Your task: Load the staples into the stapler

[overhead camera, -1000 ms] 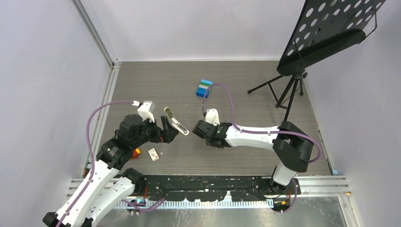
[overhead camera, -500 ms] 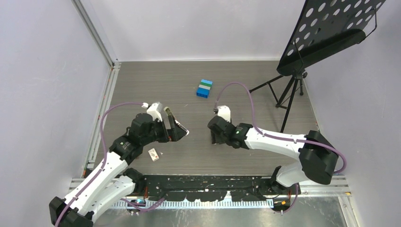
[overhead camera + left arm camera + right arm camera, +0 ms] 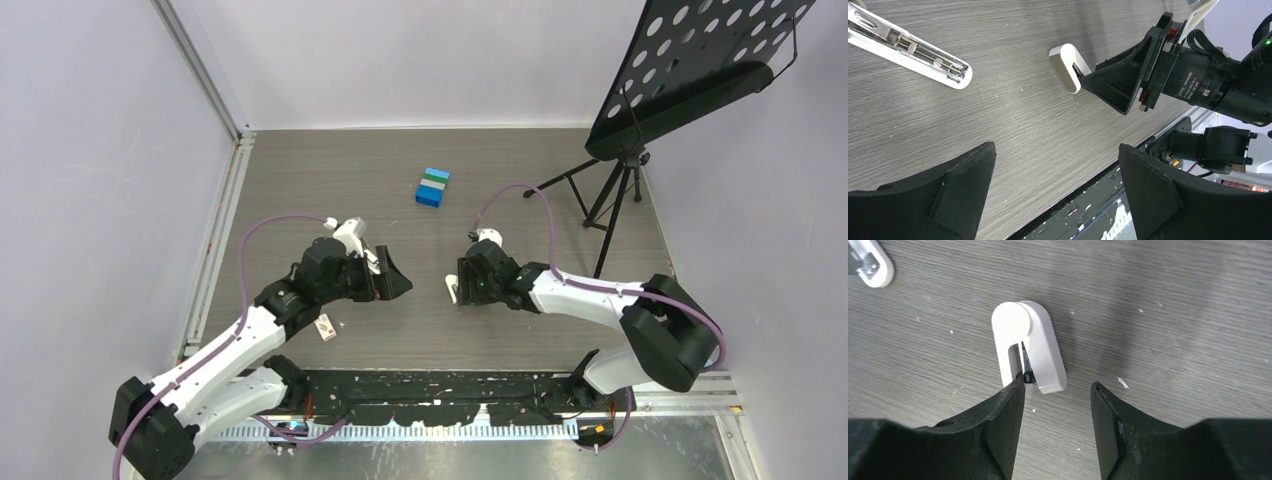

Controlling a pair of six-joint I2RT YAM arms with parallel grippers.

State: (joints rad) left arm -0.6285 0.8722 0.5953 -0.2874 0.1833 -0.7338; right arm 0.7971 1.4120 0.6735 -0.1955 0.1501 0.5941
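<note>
The stapler (image 3: 908, 50) lies open on the wooden table, its silver channel up; only its white end (image 3: 870, 262) shows in the right wrist view. My left gripper (image 3: 1057, 147) hangs open just past it with nothing between the fingers, and it hides the stapler in the top view (image 3: 395, 283). A short stubby white piece (image 3: 1028, 347) lies on the table, with the left fingertip of my open right gripper (image 3: 1058, 382) against its near end. The staples box (image 3: 324, 327), tiny and white with a red mark, lies beside my left forearm.
A stack of blue and green bricks (image 3: 432, 187) stands at the middle back. A black music stand (image 3: 690, 70) on a tripod (image 3: 600, 195) fills the back right. Metal rails run along the left and near edges.
My left gripper has stayed open and moved right over the stapler. My right gripper has drawn back to the right and opened, leaving the stubby white piece on the table.
</note>
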